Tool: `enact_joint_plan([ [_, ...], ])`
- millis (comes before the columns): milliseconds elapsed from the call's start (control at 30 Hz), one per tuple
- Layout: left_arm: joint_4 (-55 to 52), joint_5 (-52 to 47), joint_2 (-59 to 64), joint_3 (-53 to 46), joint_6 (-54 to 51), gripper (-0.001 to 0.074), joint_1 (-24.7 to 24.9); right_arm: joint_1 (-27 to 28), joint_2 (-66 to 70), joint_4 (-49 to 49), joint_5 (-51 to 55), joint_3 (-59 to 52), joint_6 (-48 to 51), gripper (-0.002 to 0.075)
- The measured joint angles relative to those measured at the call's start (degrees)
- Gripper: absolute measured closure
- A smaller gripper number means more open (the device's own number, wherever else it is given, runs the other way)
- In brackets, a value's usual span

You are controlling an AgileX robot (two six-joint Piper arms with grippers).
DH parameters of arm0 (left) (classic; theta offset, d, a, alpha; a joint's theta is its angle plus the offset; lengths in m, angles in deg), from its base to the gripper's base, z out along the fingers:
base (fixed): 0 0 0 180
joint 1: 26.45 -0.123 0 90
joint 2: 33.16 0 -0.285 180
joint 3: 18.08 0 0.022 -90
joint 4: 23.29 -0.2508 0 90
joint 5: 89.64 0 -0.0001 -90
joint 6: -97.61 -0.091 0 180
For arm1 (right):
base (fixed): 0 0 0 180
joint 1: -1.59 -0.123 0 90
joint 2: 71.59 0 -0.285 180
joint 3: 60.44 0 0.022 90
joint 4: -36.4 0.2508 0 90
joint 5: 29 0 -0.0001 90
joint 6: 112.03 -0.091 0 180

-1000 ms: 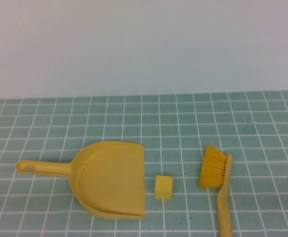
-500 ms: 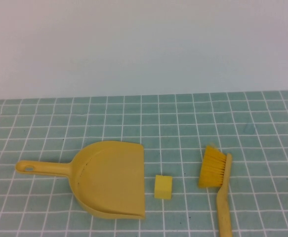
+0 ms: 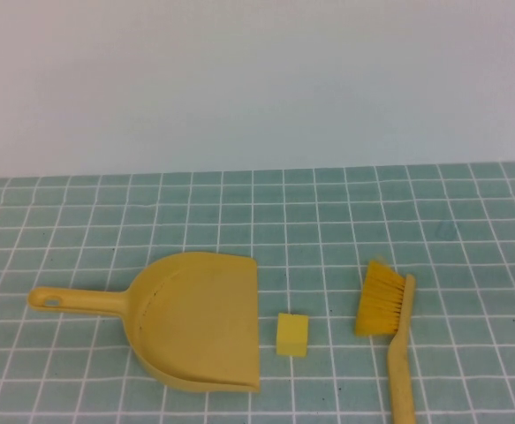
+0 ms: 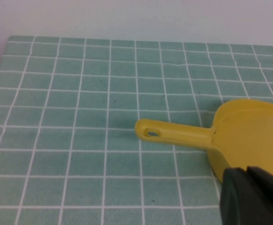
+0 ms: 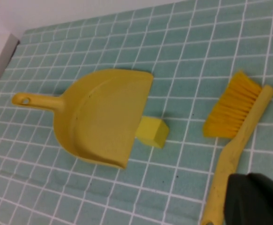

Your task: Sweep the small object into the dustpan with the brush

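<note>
The yellow dustpan (image 3: 195, 322) lies flat on the tiled cloth with its mouth facing right and its thin handle (image 3: 71, 300) pointing left. Just off its mouth sits the small object (image 3: 292, 335), a pale-yellow cube. To the right of the cube lies the brush (image 3: 401, 353), its bristles (image 3: 381, 300) turned toward the cube and its handle running to the near edge. Neither arm shows in the high view. My left gripper (image 4: 247, 174) is shut and empty, hovering short of the dustpan (image 4: 253, 136). My right gripper (image 5: 247, 180) is shut and empty in the air short of the brush (image 5: 239, 122).
A green cloth with a white grid (image 3: 257, 221) covers the table. It ends at a pale wall (image 3: 257, 79) behind. In the left wrist view, the cloth's left edge (image 4: 0, 61) shows.
</note>
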State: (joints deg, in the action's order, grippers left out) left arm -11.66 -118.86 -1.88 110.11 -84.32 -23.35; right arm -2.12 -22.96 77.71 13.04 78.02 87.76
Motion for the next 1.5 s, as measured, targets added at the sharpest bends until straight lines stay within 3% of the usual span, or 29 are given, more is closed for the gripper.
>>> enact_joint_plan([
  [433, 0.4, 3.9, 0.0, 0.0, -0.7, 0.0734, 0.0, -1.1, 21.8, -2.5, 6.2, 1.3, 6.5, 0.0726],
  [567, 0.7, 3.9, 0.0, 0.0, -0.7, 0.0734, 0.0, -7.8, 27.5, -7.5, 4.9, 5.4, 4.4, 0.0701],
  [700, 0.8, 4.0, 0.0, 0.0, -0.7, 0.0734, 0.0, -18.3, 33.2, -19.1, 1.4, 11.2, -6.3, 0.0666],
  [800, 1.1, 4.2, 0.0, 0.0, -0.7, 0.0734, 0.0, -25.6, 38.5, -30.3, 2.5, 16.7, -16.2, 0.061],
  [900, 1.1, 4.3, 0.0, 0.0, -0.7, 0.0734, 0.0, -30.4, 44.9, -39.6, 6.1, 21.3, -25.8, 0.0491],
  [1000, 1.1, 4.3, 0.0, -0.1, -0.7, 0.0734, 0.0, -33.2, 49.9, -46.2, 7.6, 24.1, -33.4, 0.0344],
  [1100, 1.3, 4.7, 0.0, -1.3, -0.7, 0.0734, 0.0, -34.3, 53.3, -49.3, 7.4, 25.1, -38.2, 0.0261],
  [1500, 5.0, 6.8, 0.0, -2.9, -0.7, 0.0734, 0.0, -35.9, 60.3, -45.3, 1.4, 25.4, -40.7, 0.0223],
])
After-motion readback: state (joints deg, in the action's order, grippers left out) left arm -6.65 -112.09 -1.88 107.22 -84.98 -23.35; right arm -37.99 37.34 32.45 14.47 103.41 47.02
